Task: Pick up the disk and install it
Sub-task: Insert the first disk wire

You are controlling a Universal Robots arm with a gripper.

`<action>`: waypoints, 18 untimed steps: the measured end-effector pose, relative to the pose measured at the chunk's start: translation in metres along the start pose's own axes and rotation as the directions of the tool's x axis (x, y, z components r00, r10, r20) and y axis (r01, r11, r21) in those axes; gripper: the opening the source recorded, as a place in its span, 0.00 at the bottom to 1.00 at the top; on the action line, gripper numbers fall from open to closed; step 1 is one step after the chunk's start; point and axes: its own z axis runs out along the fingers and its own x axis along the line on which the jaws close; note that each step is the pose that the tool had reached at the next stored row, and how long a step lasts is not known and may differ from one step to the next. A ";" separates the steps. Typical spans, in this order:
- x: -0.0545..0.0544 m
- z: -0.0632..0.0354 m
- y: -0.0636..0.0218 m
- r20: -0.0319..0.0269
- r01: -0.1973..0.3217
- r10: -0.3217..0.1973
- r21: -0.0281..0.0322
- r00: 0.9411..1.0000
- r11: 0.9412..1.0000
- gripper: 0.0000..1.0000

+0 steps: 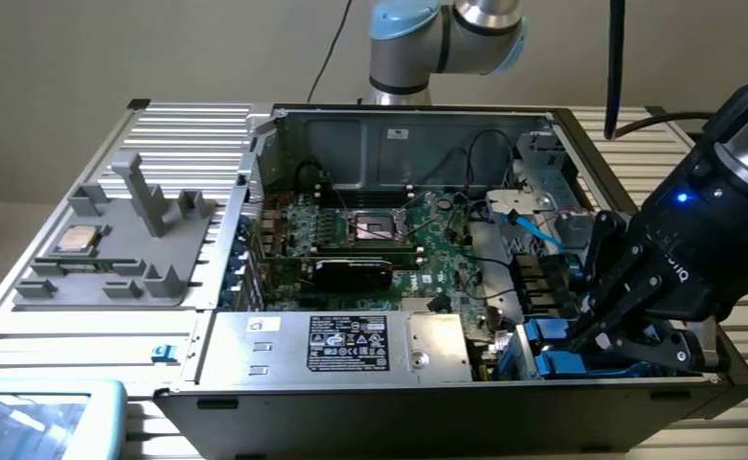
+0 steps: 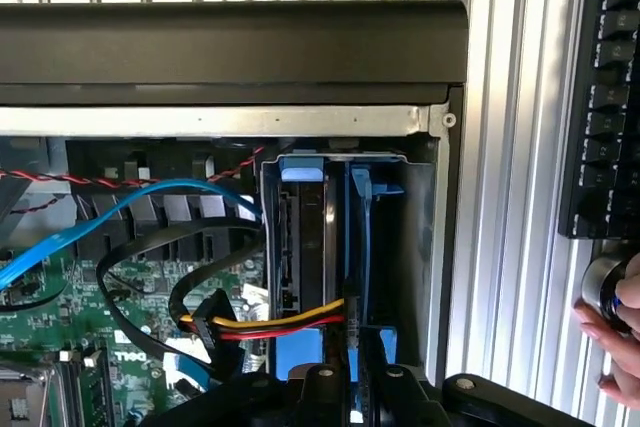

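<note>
Of the disk: stands on edge in the slot of the drive cage nearest the case wall, blue carrier showing. Sits just beside a second blue-framed drive with a yellow, red and black power cable running to it. Seems picked up already and well down into its slot; cannot tell whether fully seated, and shows no cable of its own. Around it: the gripper, low in that corner of the open computer case, jaws narrow and, by the look of it, pinching the disk's near edge.
</note>
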 end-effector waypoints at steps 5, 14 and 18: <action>0.000 0.0001 0.0001 -0.001 -0.008 0.008 0.002 1.000 1.000 0.16; 0.000 0.0000 0.0001 -0.004 -0.029 0.029 0.017 1.000 0.999 0.16; 0.000 0.0000 0.0001 -0.007 -0.052 0.052 0.031 0.999 0.998 0.16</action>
